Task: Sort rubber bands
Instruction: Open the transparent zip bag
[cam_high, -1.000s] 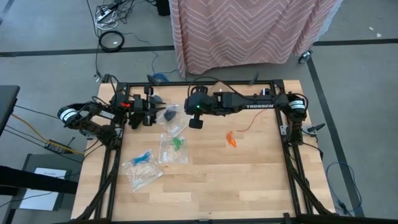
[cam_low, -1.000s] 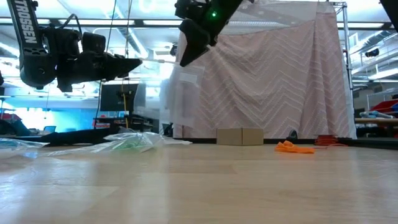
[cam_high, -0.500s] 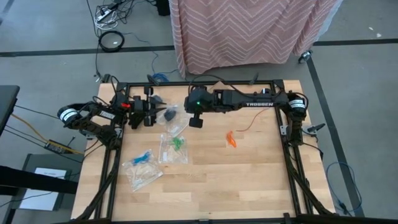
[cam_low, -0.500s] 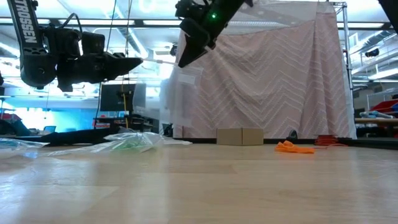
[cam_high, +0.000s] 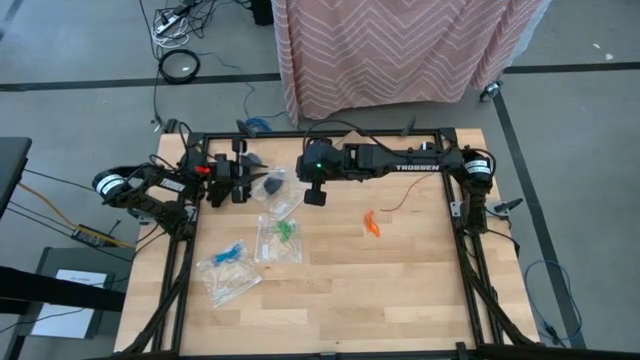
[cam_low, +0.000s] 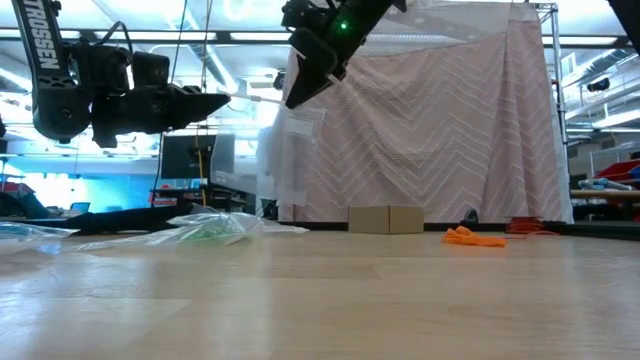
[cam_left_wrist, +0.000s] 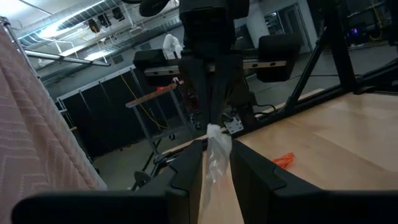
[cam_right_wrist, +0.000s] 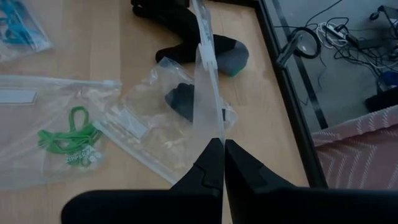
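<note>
A pale wooden table (cam_high: 400, 290) framed in black rails stands on a grey floor, with a pink zigzag-patterned cloth (cam_high: 400, 50) hanging beyond its far edge.

Four clear zip bags show. One bag (cam_low: 290, 150) hangs in the air, between the two claws; another (cam_high: 283, 200) lies under them with a dark clump of black rubber bands (cam_right_wrist: 181, 98) inside it. A third bag (cam_high: 278, 240) holds the green rubber bands (cam_high: 286, 229), and a fourth (cam_high: 228, 270) holds the blue rubber bands (cam_high: 230, 252). One loose heap of orange rubber bands (cam_high: 372, 224) lies bare on the wood.

The right gripper (cam_right_wrist: 222, 144) is closed tight on the upper edge of the hanging bag, fingers meeting with the plastic pinched between them. The left gripper (cam_left_wrist: 216, 152) faces it from the opposite side, its two fingers (cam_left_wrist: 189, 168) slightly apart around the same bag's plastic. The black bands lie almost directly beneath the two claws; the green ones sit on the near side of the right claw, a little below it in the overhead view; the blue ones lie farther out toward the table's front-left. The orange heap rests well apart from both claws, on the right claw's far side from the left arm.

The right arm reaches horizontally across the table's back from its base at the right rail, its wrist bent downward. The left arm extends from the left rail, held level above the table.
</note>
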